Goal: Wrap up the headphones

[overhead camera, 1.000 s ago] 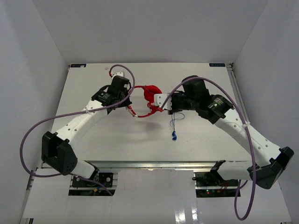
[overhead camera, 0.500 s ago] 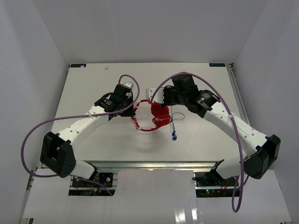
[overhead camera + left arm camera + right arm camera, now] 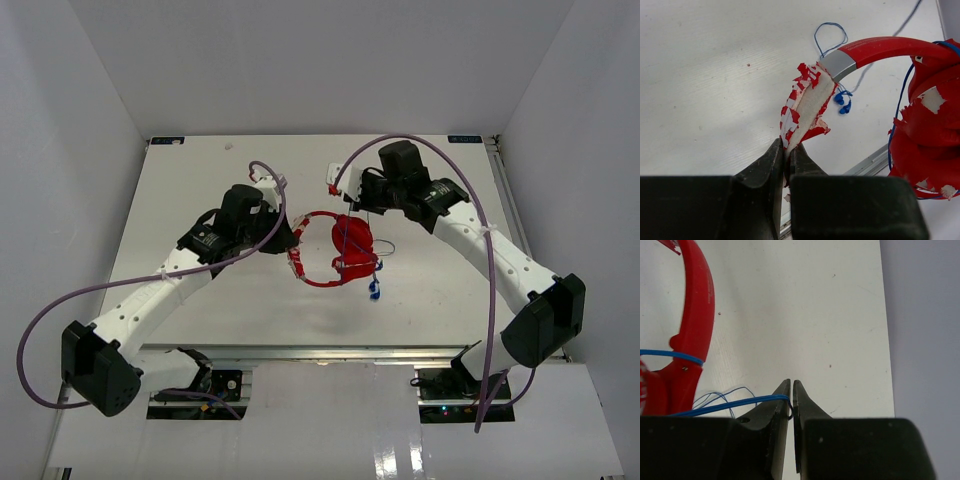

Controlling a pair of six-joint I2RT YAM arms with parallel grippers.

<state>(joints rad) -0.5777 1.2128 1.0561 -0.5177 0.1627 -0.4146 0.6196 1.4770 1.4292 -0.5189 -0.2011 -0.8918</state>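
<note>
The red headphones (image 3: 335,262) are held above mid-table with the headband arching toward the left. My left gripper (image 3: 291,244) is shut on the headband, whose red-and-white covering (image 3: 807,107) is peeling. The left wrist view shows the headband (image 3: 880,46), a cup (image 3: 927,130) and the blue cable tips (image 3: 842,102). My right gripper (image 3: 343,198) is just behind the right cup (image 3: 352,238) and is shut on the thin blue cable (image 3: 740,402). The cable runs taut across that cup. The tips (image 3: 373,290) lie on the table near the cup.
Thick purple robot cables (image 3: 440,160) loop over both arms. The white table (image 3: 200,180) ends at a metal rail (image 3: 320,352) on the near side. White walls close in the back and sides.
The headphones have shifted nearer and slightly right, held by the left gripper. The right gripper has swung back, drawing the blue cable over the right cup.
</note>
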